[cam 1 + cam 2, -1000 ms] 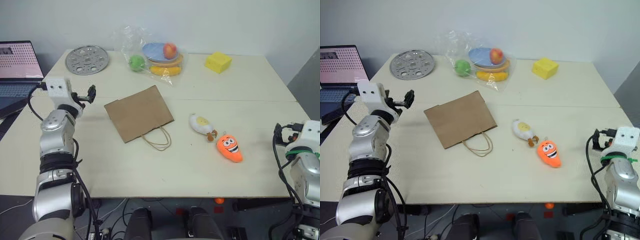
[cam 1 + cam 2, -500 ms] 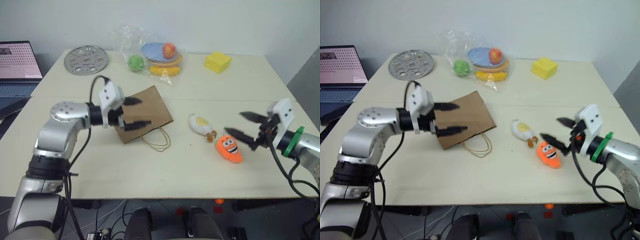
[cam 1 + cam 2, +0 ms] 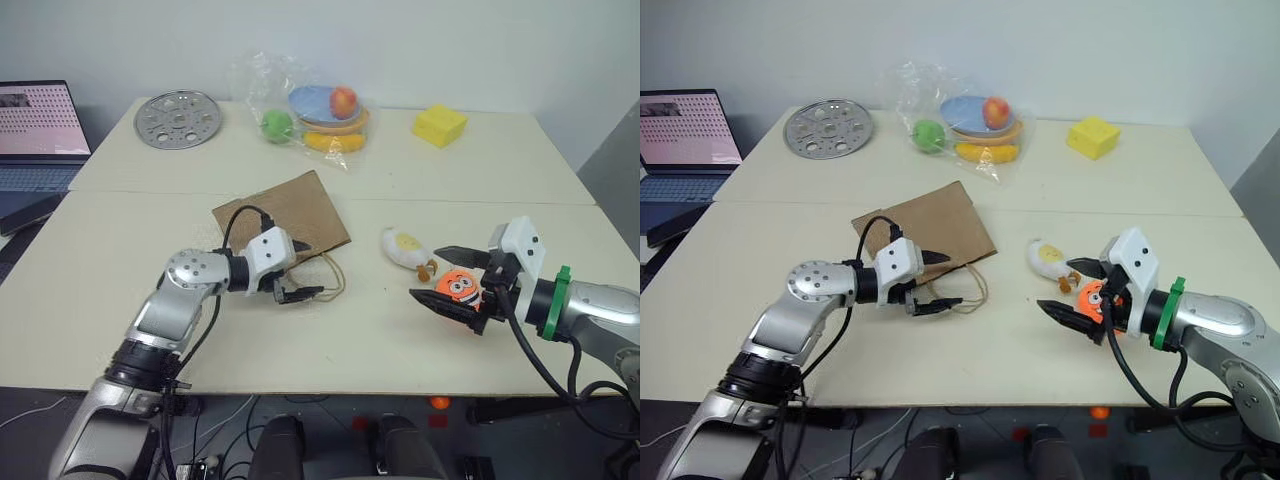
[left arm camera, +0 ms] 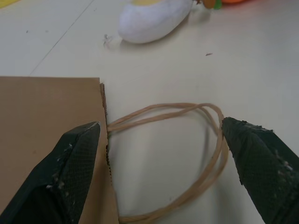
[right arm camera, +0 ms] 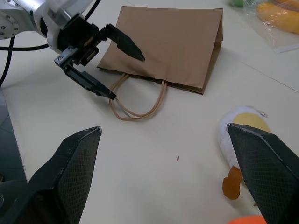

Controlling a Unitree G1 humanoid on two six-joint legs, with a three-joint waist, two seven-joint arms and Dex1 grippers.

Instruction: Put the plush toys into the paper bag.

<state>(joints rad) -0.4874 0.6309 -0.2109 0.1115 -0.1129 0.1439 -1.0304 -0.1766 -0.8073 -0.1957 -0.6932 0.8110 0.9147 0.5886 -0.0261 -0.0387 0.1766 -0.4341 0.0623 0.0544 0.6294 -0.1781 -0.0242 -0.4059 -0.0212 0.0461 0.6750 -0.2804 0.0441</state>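
Paper bag (image 3: 283,213) lies flat at mid table (image 3: 120,300), its looped handles (image 3: 330,272) trailing toward the near edge. White plush (image 3: 404,247) lies right of the bag; orange carrot plush (image 3: 460,287) sits just beyond, nearer and rightward, feet of the white one close by. Left gripper (image 3: 302,270) hovers at the handles, fingers wide (nothing held). Right gripper (image 3: 440,275) brackets the carrot, fingers spread wide, no grip. Far side: clear bag of fruit (image 3: 310,110), yellow block (image 3: 439,125), metal disc (image 3: 177,118).
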